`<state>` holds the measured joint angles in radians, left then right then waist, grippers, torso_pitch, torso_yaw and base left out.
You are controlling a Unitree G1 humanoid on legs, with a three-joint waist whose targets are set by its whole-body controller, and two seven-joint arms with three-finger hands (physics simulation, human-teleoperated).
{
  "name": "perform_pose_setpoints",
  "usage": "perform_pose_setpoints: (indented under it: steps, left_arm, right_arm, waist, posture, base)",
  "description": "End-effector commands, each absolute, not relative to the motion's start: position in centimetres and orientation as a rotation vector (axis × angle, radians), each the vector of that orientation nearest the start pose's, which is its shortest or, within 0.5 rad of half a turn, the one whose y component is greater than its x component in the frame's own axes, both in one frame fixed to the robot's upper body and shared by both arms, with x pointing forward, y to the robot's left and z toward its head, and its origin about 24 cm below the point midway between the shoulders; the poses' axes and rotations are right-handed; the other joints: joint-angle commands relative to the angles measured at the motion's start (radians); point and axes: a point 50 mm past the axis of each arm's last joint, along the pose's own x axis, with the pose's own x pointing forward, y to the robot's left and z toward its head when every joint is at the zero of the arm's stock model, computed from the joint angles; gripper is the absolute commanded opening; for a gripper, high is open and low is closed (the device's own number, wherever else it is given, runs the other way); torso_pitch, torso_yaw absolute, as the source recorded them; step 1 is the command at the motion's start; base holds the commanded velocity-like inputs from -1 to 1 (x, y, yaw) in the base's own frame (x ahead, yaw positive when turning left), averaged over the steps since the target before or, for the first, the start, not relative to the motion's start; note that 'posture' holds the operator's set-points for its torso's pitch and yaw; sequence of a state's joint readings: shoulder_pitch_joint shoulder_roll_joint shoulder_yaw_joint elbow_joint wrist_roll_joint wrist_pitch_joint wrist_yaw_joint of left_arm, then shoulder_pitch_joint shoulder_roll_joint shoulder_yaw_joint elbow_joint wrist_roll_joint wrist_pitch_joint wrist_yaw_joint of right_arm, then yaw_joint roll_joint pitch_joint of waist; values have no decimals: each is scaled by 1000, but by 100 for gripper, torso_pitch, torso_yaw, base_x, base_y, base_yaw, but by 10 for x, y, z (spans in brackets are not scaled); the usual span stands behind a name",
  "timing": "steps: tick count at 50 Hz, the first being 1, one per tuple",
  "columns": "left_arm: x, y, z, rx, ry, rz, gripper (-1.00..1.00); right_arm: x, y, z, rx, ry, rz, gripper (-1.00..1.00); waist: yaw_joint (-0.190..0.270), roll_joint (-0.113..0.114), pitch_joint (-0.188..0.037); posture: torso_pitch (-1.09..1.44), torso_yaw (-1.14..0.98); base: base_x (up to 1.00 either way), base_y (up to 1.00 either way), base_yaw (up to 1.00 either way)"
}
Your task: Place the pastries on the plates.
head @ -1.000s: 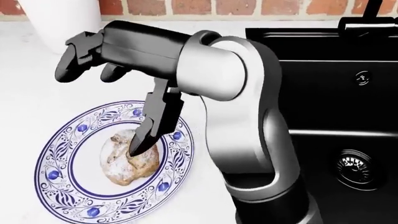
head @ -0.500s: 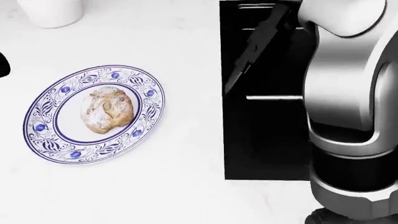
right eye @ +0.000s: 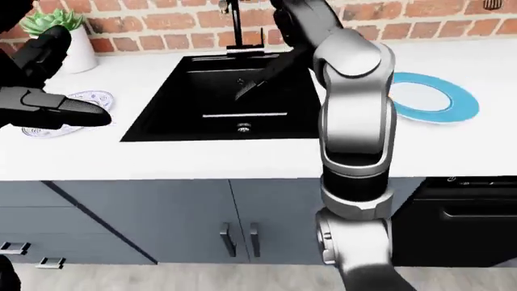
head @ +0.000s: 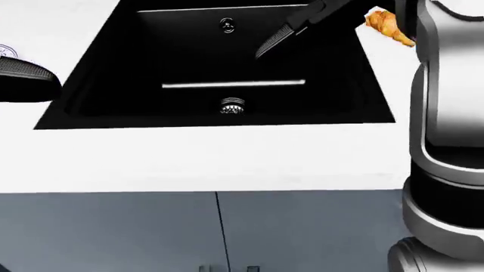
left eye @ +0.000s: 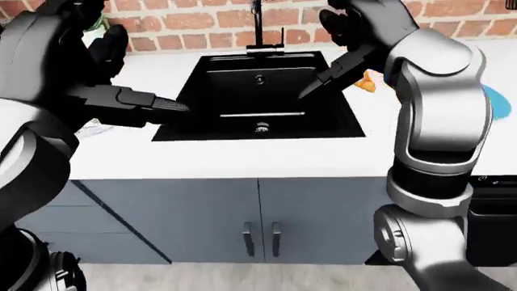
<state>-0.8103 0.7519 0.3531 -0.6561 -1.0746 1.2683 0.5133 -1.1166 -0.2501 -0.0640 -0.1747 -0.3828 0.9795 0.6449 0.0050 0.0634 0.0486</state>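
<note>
Right hand (left eye: 343, 63) empty, fingers spread — its arm half hides the pastry (head: 390, 25).

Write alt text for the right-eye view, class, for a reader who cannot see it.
A humanoid robot's right arm rises over a black sink set in a white counter, its right hand open above the basin. A blue plate lies empty at the right; the left hand hides part of a patterned plate at the left, below a potted plant.

A black sink (left eye: 259, 100) sits in the white counter (right eye: 242, 159), with perhaps a potted plant (right eye: 60, 33) by the brick wall (right eye: 162, 24).
</note>
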Motion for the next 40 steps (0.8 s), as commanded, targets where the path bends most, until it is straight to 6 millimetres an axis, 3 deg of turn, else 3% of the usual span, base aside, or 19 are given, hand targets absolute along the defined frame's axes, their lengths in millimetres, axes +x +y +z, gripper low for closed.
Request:
perform_pose_setpoints:
  steps: [1,2,3,4,6,7,9,13,17,21,22,23,24,27,30,32,33,34,40]
  left_arm:
    - [233,197,329,160,-292,-5,100]
    - [233,196,329,160,-293,-5,100]
    - [233,196,329,160,-293,-5,100]
    - [233,196,329,160,-294,-5,100]
    - [234,196,328,160,-292,-5,100]
    - [234,195,327,162,-290,-8,100]
    - [235,195,327,163,-288,-9,100]
    - [236,194,326,165,-288,-11,100]
    - [237,193,327,164,-288,-11,100]
    - [238,191,326,164,-288,-13,100]
    - [238,191,326,163,-288,-14,100]
    - [238,191,326,163,-289,-15,100]
    - [238,191,326,162,-289,-15,100]
    - [239,191,325,162,-288,-13,100]
    - [240,191,325,161,-290,-13,100]
    - [241,191,323,160,-289,-13,100]
    - [242,192,323,160,-288,-13,100]
    - [242,192,323,159,-288,-13,100]
    - [242,192,323,159,-287,-14,100]
  right_arm:
    - [316,-132,348,-449,-299,271,100]
    - [315,-132,348,-447,-303,273,100]
    - [315,-132,348,-446,-304,272,100]
    - [315,-132,347,-442,-304,273,100]
    - [313,-133,348,-425,-308,271,100]
    - [314,-134,348,-421,-307,270,100]
    - [314,-134,347,-405,-309,268,100]
    - [315,-136,347,-390,-313,259,100]
    - [314,-138,347,-376,-310,261,100]
    - [314,-139,347,-369,-311,263,100]
    - [314,-139,347,-370,-311,264,100]
    - [314,-139,347,-368,-311,264,100]
    - [314,-139,347,-367,-312,264,100]
    - [313,-138,347,-361,-317,269,100]
    - [313,-138,347,-362,-321,270,100]
    - [313,-137,348,-360,-326,271,100]
    - [313,-137,348,-357,-326,273,100]
    - [312,-136,347,-359,-326,278,100]
    - [311,-135,349,-352,-336,277,100]
  waist:
    - [-7,1,-6]
    - [-5,-45,-9]
    - [-9,-123,-37]
    - [-8,-99,-9]
    - [-15,-63,-32]
    - [-15,-60,-38]
    - [-22,-63,-2]
    - [-14,-64,13]
    - [-13,-49,7]
    - [-3,14,15]
    - [4,38,10]
    - [18,87,-16]
    - [17,23,45]
    - [3,0,0]
    - [39,-68,14]
    - [53,-174,-31]
    - [44,-106,24]
    - [50,-111,19]
    - [27,-48,21]
  posture:
    - [0,0]
    - [0,0]
    - [0,0]
    - [0,0]
    - [0,0]
    - [0,0]
    - [0,0]
    - [0,0]
    - [0,0]
    - [0,0]
    - [0,0]
    - [0,0]
    - [0,0]
    - [0,0]
    - [0,0]
    - [0,0]
    - [0,0]
    - [0,0]
    - [0,0]
  base:
    - [-29,-77,0]
    - [-30,-75,0]
    - [-30,-75,0]
    - [-30,-76,0]
    - [-25,-64,0]
    - [-14,-23,0]
    - [0,0,0]
    - [0,0,0]
    - [0,-5,0]
    - [19,-23,0]
    - [30,-24,0]
    - [41,-26,0]
    - [50,-28,0]
    - [54,-29,0]
    - [57,-29,0]
    - [57,-29,0]
    - [58,-28,0]
    - [59,-29,0]
    - [70,-27,0]
